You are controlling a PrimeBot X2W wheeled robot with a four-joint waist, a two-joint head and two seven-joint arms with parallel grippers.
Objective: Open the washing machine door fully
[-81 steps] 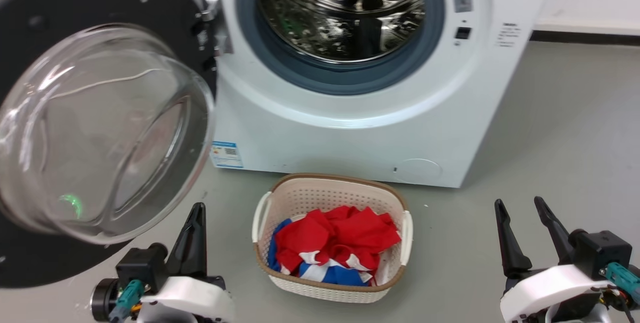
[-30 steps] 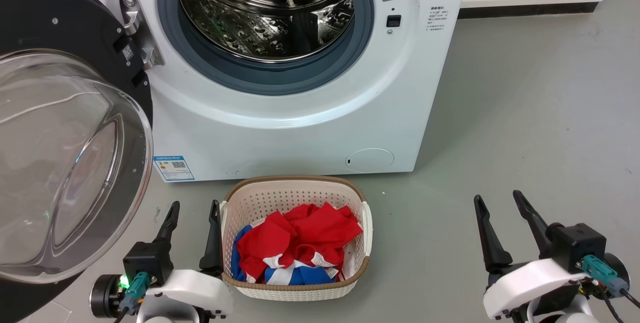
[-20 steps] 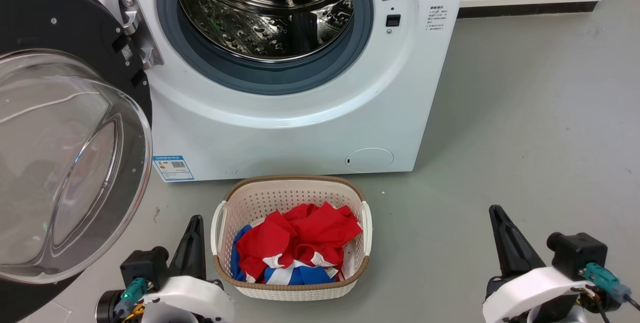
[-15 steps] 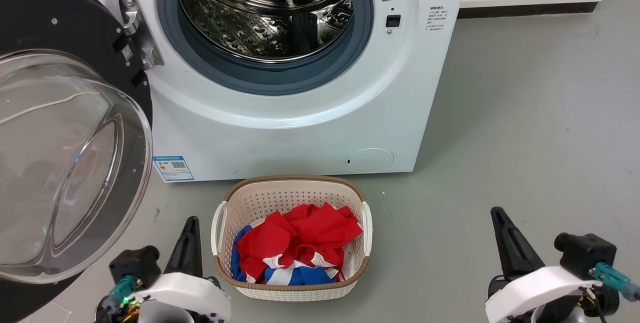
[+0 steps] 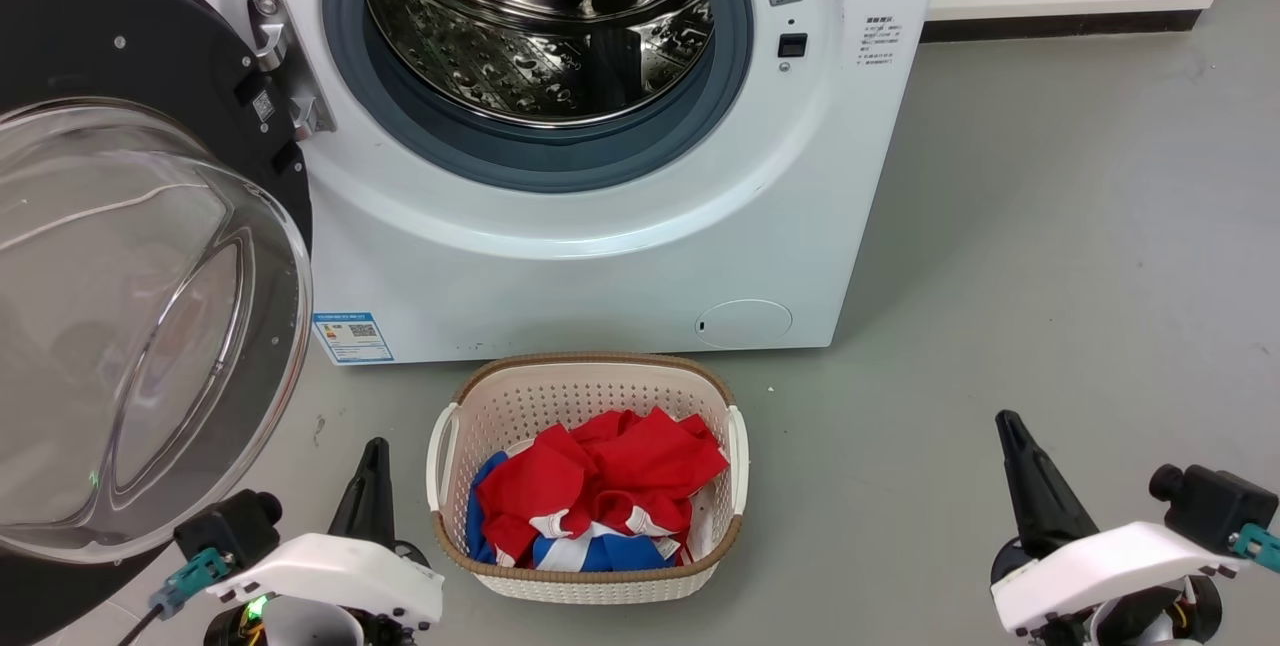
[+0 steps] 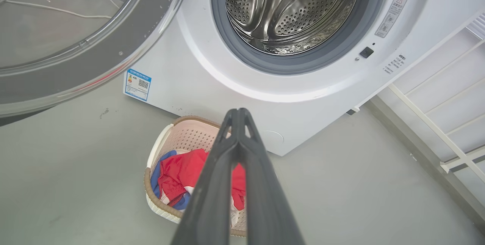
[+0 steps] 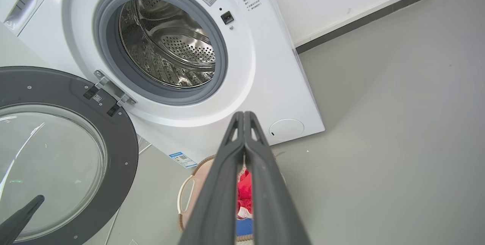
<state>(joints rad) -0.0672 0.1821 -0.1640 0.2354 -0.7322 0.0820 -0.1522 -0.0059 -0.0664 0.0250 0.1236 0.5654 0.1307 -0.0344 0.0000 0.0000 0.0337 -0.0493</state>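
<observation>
Here wrist views show left tool and right tool pressed together; head view sees them edge-on.

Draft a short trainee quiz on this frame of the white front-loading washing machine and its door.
1. True or false: the large round glossy black door with clear glass bowl window stands swung away from the grey-ringed steel drum opening.
2. The beige perforated plastic basket holds: A) red, blue and white cloth; B) nothing; C) green towels.
3. Fill in: the left gripper and right gripper are both ____.
Key: 1 true; 2 A; 3 shut.
</observation>
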